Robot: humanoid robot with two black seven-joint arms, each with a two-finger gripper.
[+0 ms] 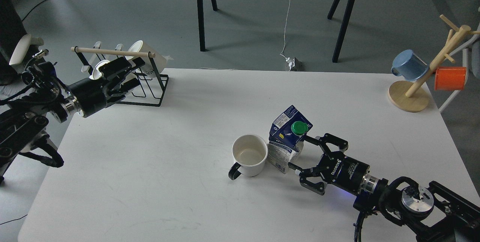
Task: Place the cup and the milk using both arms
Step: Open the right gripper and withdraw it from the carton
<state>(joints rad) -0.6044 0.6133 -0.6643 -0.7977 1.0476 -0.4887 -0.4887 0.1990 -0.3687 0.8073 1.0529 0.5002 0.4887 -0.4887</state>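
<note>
The cup (249, 155), a squat white mug with a black handle pointing front-left, stands on the white table (187, 129) near the middle. The milk (286, 139), a blue and white carton with a green cap, stands upright right beside the cup, touching or nearly touching its right side. My right gripper (303, 153) is open, its fingers spread just right of the carton, clear of it. My left gripper (129, 72) is at the far left by the black rack, fingers apart and empty.
A black wire rack (144, 84) with a wooden bar and white mugs stands at the back left. A wooden mug tree (416, 84) with a blue cup (408, 66) and an orange cup (450, 78) stands at the back right corner.
</note>
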